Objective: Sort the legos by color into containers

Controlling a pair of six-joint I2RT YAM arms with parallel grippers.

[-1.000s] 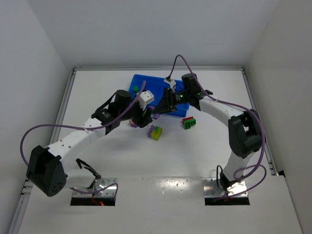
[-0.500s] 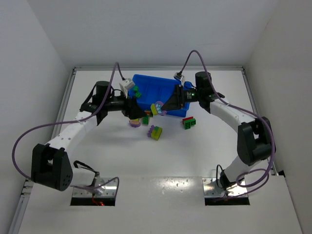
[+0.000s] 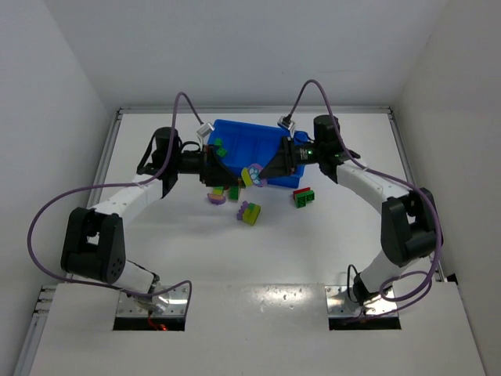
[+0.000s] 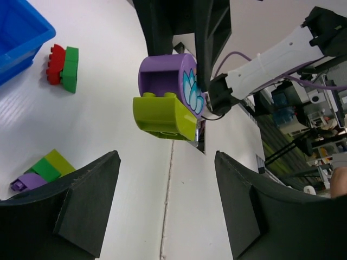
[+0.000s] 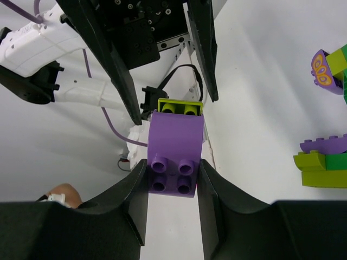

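The left gripper (image 4: 165,162) stands open and empty, with the purple-lime pair (image 4: 165,100) unsplit, clamped in the right gripper (image 5: 172,174).

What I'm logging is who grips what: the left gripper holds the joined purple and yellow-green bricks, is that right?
No, the right gripper holds the joined purple and yellow-green bricks, not the left. The right wrist view shows its fingers clamped on the purple one's sides; the left gripper stands open.
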